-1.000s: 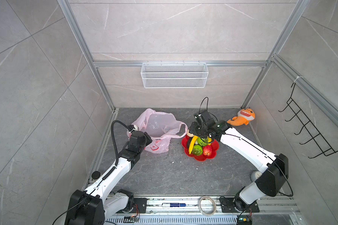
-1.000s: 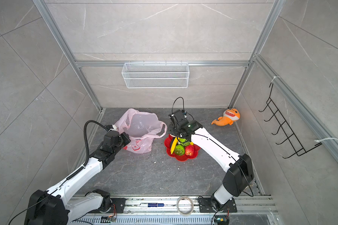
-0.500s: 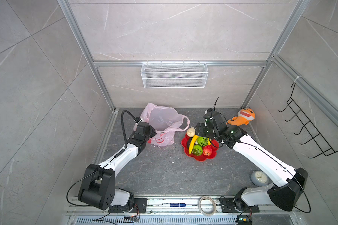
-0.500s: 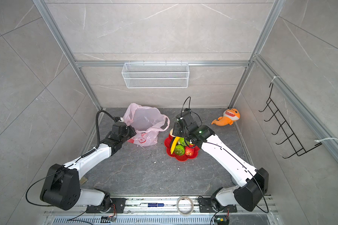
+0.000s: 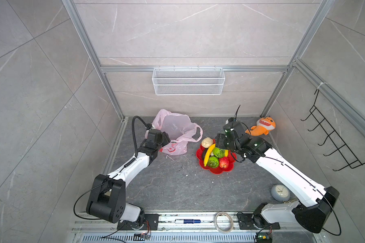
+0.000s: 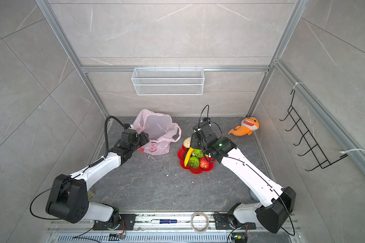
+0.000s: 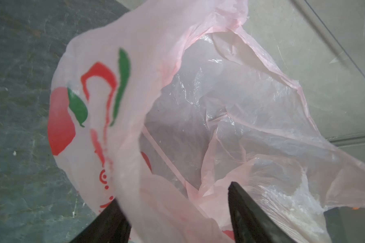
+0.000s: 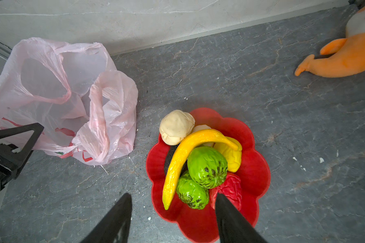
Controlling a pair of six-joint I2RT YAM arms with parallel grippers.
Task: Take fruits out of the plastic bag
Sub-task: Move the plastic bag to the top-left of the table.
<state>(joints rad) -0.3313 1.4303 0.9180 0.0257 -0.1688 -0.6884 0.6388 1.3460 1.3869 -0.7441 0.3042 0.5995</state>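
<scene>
Fruits (image 8: 198, 164): eight counted, all heaped on one red plate (image 8: 259, 168).
Green bumpy balls (image 8: 207, 166): two, touching each other in the middle of the heap; the second (image 8: 191, 193) sits nearer the right wrist camera.
Banana (image 8: 181, 155): one, curved across the heap and lying over the avocado.
Others: one red apple (image 8: 230, 185), one small yellow fruit (image 8: 230, 156), one dark avocado (image 8: 170, 157), two beige lumps (image 8: 176, 126).
Plastic bag (image 5: 175, 130): one, pink, with two loop handles. It is slumped on the floor near the back wall, beside the plate but apart from it. The mouth gapes and crumpled film shows inside.
Left gripper (image 7: 174, 191): at the bag's near edge with its fingers spread wide. Film drapes over one finger and into the gap, but is not pinched.
Right gripper (image 8: 173, 194): hangs over the plate's rim. Its fingers are parted with nothing between them.
Edges: one beige lump overhangs the plate's rim toward the bag.
Open room: a bare strip of floor lies between bag and plate, and broad bare floor runs from the plate to the front rail.
Bystanders: one orange shark (image 5: 261, 126) by the back right corner, well apart from the plate. One clock (image 5: 280, 192) near the right arm's base. One tape roll (image 5: 224, 222) and one marker (image 5: 187, 221) on the front rail. One wire basket (image 5: 188, 81) on the back wall.
</scene>
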